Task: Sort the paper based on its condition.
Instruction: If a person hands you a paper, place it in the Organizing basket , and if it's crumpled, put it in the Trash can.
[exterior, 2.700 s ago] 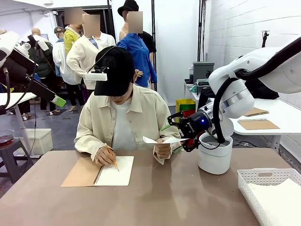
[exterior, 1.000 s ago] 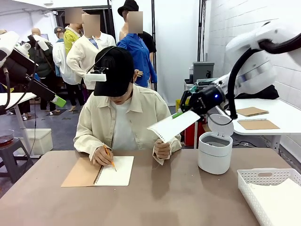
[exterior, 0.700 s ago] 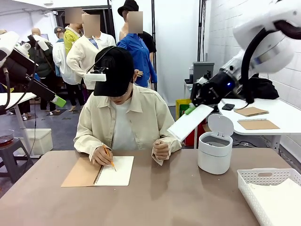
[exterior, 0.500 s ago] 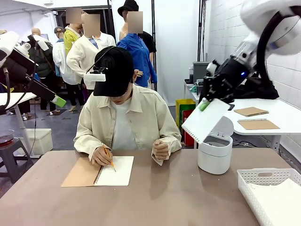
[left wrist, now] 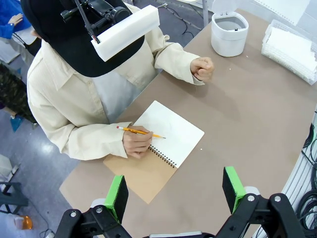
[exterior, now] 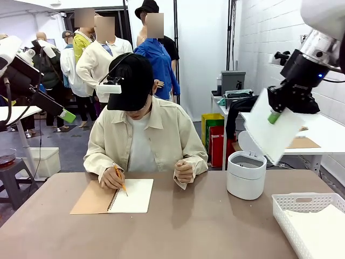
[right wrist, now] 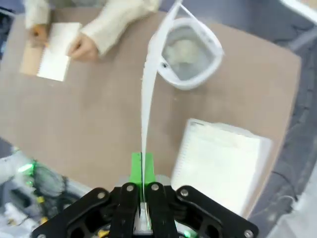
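Observation:
A white sheet of paper hangs in the air above and just right of the white bin, with my right gripper shut on its upper edge. In the right wrist view the paper runs edge-on from the shut right gripper toward the bin. More white paper lies stacked in the white basket. My left gripper stands open high at the far left side of the table, tilted toward the person's notebook, with nothing between its fingers.
A person at the far side writes with a pencil in a spiral notebook; the other hand rests as a fist on the table. The bin's lid stands open. The basket sits at the table's right end.
My right gripper has carried the paper from beside the person's hand up and to the right, past the bin. The person's free hand has let go of the paper and stayed where it was.

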Motion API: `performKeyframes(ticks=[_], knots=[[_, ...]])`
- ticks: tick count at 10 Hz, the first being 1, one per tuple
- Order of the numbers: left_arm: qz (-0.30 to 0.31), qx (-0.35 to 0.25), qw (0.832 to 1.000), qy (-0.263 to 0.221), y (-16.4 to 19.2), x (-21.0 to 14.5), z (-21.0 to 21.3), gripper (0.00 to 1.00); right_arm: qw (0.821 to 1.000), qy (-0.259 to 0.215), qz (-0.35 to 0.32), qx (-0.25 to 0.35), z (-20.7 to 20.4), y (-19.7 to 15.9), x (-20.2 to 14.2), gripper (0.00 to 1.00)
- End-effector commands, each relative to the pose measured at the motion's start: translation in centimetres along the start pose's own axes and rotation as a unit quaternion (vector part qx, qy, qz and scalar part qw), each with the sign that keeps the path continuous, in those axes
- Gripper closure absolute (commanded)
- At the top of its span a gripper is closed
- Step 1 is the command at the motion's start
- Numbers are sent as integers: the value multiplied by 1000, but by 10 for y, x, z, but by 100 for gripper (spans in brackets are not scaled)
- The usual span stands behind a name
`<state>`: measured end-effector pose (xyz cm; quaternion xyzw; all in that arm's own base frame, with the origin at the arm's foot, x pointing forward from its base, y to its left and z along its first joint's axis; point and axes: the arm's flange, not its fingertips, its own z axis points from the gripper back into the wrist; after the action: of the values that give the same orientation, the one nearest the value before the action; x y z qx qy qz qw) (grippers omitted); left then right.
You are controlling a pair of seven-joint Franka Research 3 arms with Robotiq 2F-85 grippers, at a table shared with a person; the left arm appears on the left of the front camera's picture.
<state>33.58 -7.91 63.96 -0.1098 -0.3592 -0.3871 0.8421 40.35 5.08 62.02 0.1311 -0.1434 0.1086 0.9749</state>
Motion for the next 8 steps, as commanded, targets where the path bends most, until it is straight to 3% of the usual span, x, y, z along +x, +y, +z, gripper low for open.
performKeyframes(ticks=[1, 3, 8], knots=[[2, -1, 1000, -2, 0, 1, 0, 0, 999, 17, 16, -34, -16, -20, -33, 100], [2, -1, 1000, -2, 0, 1, 0, 0, 998, 40, -5, -49, -37, -33, -59, 100], [2, -1, 1000, -2, 0, 1, 0, 0, 993, 95, -63, -11, -93, -43, -118, 100]])
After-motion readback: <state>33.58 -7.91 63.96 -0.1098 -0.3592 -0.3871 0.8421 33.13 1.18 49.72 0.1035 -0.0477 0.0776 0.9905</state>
